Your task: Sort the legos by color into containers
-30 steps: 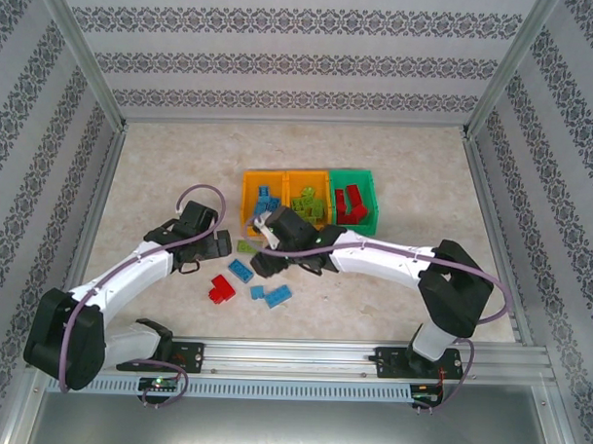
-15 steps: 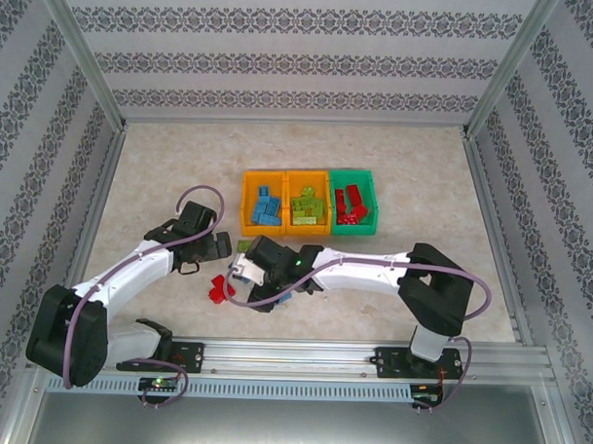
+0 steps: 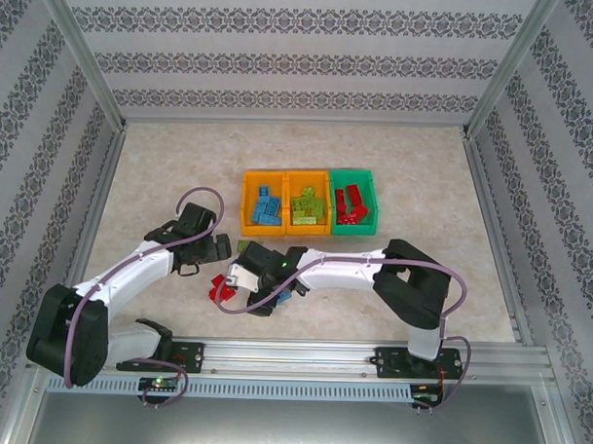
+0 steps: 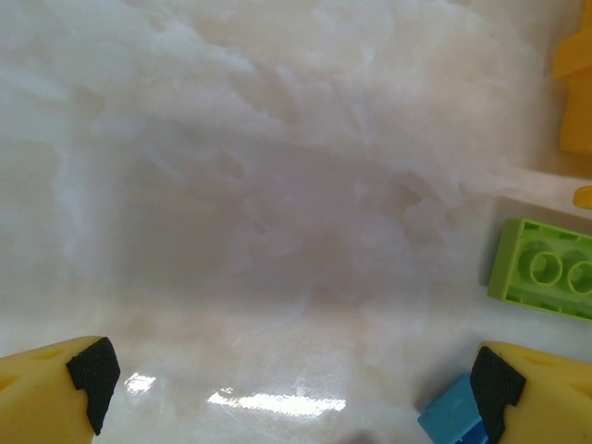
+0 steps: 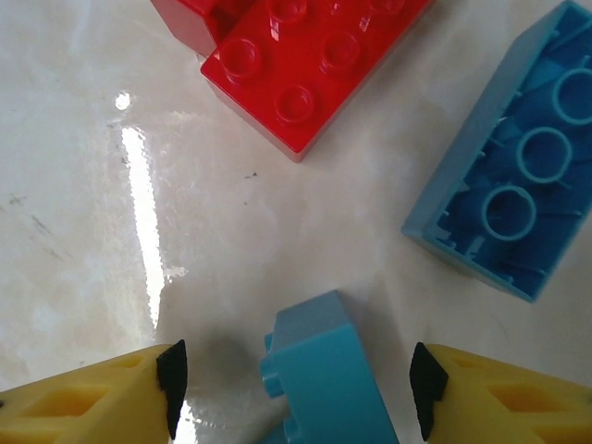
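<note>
Right tool (image 5: 296, 384) is held apart around a light-blue brick (image 5: 319, 370), nothing clamped. Just beyond, a red brick (image 5: 305, 55) and an upturned blue brick (image 5: 504, 185) are seen on the desk (image 5: 83, 231). Left tool (image 4: 291, 379) is spread wide, lime brick (image 4: 546, 268) nearby. Most is sorted already: blues in the left orange bin (image 3: 244, 201), limes in the middle orange bin (image 3: 308, 174), reds in the green bin (image 3: 373, 200). A handful is left.

light: bright, even | glare: streaks on table (image 5: 83, 185) | left wrist view: soft, hazy
</note>
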Controlling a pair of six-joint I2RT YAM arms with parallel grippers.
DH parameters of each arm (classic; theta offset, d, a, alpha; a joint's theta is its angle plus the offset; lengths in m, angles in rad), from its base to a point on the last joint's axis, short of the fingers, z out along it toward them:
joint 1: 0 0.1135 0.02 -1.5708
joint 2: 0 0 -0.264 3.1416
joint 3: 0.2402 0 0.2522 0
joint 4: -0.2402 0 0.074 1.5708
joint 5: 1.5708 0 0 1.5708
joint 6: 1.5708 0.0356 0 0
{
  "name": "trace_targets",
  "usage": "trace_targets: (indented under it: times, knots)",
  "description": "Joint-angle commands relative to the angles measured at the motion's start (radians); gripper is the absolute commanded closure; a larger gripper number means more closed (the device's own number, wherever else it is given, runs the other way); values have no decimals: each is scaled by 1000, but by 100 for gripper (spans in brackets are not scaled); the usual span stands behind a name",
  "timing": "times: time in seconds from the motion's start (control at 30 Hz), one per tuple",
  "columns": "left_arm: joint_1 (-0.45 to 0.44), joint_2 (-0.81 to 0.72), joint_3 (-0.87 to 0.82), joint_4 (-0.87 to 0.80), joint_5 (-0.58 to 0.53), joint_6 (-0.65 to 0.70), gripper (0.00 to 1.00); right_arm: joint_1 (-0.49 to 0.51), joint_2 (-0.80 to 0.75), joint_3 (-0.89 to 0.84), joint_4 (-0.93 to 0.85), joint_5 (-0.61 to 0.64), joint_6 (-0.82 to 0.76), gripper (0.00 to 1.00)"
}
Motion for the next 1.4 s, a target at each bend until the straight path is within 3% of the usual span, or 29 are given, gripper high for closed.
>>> trace_targets:
  times: [0.0, 0.6, 0.9, 1.17, 1.37]
  knots:
    - [12, 8, -11, 5, 3, -6, 1, 4, 26, 26, -2, -22, -19, 38]
    - [15, 3, -25, 6, 1, -10, 1, -12, -29, -24, 93, 3, 31, 75]
    - [15, -2, -31, 6, 0, -14, 1, -72, -150, -65, 143, -21, 77, 78]
    - [15, -13, -33, -10, -17, -7, 1, -209, -209, -29, 191, -48, 189, 80]
    - [15, -18, -40, 0, -13, -9, 1, -318, -159, 53, 200, -59, 355, 80]
